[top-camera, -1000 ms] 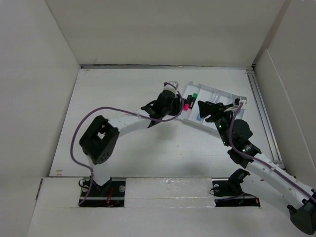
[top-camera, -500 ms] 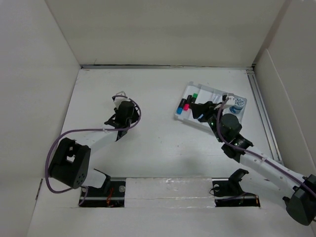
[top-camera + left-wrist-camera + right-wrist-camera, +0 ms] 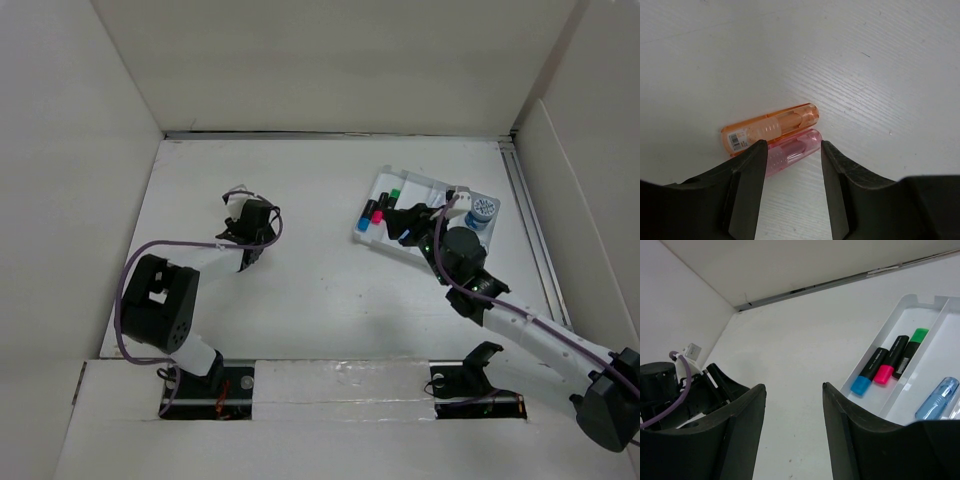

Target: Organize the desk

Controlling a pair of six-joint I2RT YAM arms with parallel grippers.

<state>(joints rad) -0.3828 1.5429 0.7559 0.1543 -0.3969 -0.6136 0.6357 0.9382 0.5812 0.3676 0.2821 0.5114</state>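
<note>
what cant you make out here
Left wrist view: near end of the pink translucent plastic tube, behind the left tool; label on the orange translucent plastic tube, too small.
Top view: both tubes, under that tool.
Right wrist view: lower end of the pale blue translucent tube, behind the right tool.
Top view: round blue-and-white thing in the white ridged tray, too small.

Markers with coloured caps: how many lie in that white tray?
3, side by side in one compartment of the tray: blue-capped marker, pink-capped marker, green-capped marker. More may be hidden elsewhere in the tray.
</note>
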